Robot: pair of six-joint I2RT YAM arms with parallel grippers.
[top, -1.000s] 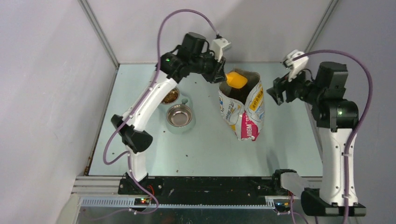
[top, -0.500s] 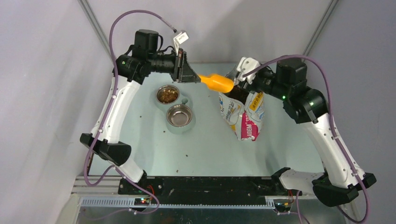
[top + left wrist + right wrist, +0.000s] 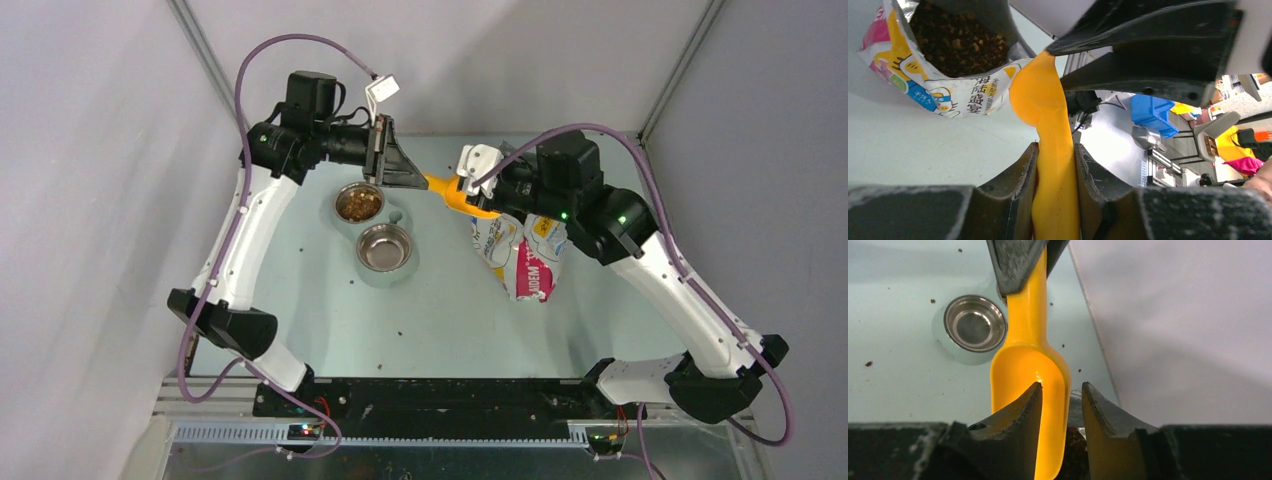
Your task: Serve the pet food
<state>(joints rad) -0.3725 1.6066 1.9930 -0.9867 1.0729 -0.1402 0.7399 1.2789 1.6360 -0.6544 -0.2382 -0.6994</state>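
Top external: your left gripper (image 3: 412, 178) pinches the handle of the orange scoop (image 3: 452, 193), with the scoop's cup pointing to 3 o'clock. The right gripper (image 3: 476, 192) meets that cup over the mouth of the foil bag (image 3: 528, 262). Pet food (image 3: 359, 204) lies in the far bowl (image 3: 337, 200). The steel bowl (image 3: 385, 247) sits bare at its 5 o'clock, the two touching.

Left wrist: both fingers (image 3: 1023, 170) press flat on the handle. More pet food (image 3: 955, 42) fills the open bag at 10 o'clock.

Right wrist: your right jaws stand partly spread, straddling the cup's rim. One finger (image 3: 1033, 405) is inside, and a gap shows beside the other. The steel bowl is at 10 o'clock, with crumbs dotting the table (image 3: 898, 380).
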